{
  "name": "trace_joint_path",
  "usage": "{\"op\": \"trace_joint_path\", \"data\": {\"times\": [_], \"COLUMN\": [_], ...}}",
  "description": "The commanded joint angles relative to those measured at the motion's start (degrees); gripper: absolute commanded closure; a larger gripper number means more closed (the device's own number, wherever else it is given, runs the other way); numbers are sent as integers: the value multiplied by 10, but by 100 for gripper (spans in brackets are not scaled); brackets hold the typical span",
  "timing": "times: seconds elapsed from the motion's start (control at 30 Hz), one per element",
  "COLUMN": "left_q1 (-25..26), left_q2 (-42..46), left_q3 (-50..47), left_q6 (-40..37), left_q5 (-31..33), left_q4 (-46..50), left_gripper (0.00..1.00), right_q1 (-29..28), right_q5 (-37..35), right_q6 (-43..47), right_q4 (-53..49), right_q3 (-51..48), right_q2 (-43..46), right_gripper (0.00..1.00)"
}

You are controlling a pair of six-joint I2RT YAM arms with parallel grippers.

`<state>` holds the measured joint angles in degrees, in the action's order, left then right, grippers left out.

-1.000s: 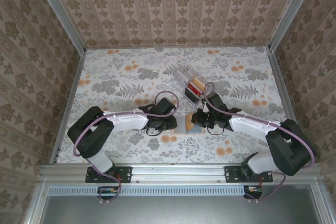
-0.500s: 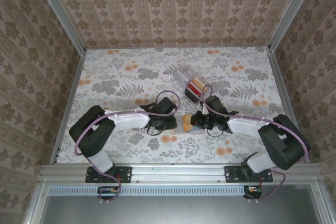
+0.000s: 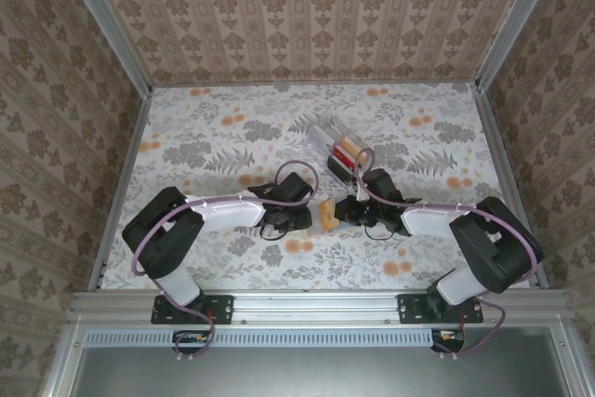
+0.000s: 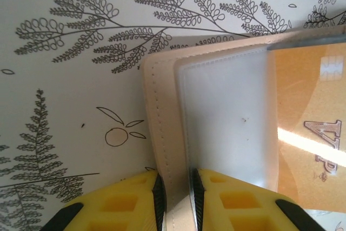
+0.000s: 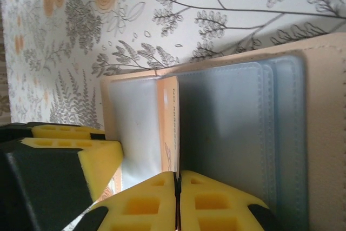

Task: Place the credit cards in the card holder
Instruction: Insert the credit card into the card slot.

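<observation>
- The left arm's fingers [image 4: 135, 201] grasp the tan wallet [image 4: 158, 106] by its edge. The stitched tan flap and the edge of a clear plastic pocket [image 4: 227, 117] run down into the narrow gap between the two yellow pads.
- In the left wrist view an orange card [image 4: 308, 106] sits in the wallet just beside that clear pocket, away from the left fingers and not touched by them.
- The right arm's fingers [image 5: 216, 201] are clenched, pad against pad. The thin orange card [image 5: 170, 117] runs straight down into the seam between them, so they appear to pinch it.
- The wallet's grey inner pockets [image 5: 238, 128] lie just beside the card on one side, the clear pocket on the other.
- From above, the wallet [image 3: 327, 215] stands between the two sets of fingers, around the middle of the surface [image 3: 204, 137] and somewhat toward its near edge.
- A clear plastic box sits just beyond the wallet toward the far edge, apart from both arms, with a red card [image 3: 345, 157] upright in it.
</observation>
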<state>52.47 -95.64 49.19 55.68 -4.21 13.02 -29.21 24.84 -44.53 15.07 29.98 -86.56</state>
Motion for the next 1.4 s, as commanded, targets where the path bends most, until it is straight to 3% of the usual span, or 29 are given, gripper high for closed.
{"op": "trace_joint_path", "data": {"times": [0.0, 0.27, 0.53, 0.97, 1.37], "left_q1": [7, 7, 7, 9, 9], "left_q2": [-16, -14, -16, -13, -11], "left_q3": [5, 4, 4, -1, -3], "left_q6": [-10, -9, -8, -6, -4], "left_q5": [3, 10, 10, 5, 5], "left_q4": [22, 28, 26, 18, 15], "left_gripper": [76, 76, 76, 76, 76], "right_q1": [-13, -9, 0, -8, -10], "right_q5": [55, 40, 68, 20, -14], "right_q6": [0, 14, -26, -91, -82], "right_q4": [36, -5, 49, 128, 119], "right_q3": [-10, -13, -50, -53, -60], "right_q2": [-30, 9, 28, -12, -20], "right_gripper": [91, 93, 94, 93, 93]}}
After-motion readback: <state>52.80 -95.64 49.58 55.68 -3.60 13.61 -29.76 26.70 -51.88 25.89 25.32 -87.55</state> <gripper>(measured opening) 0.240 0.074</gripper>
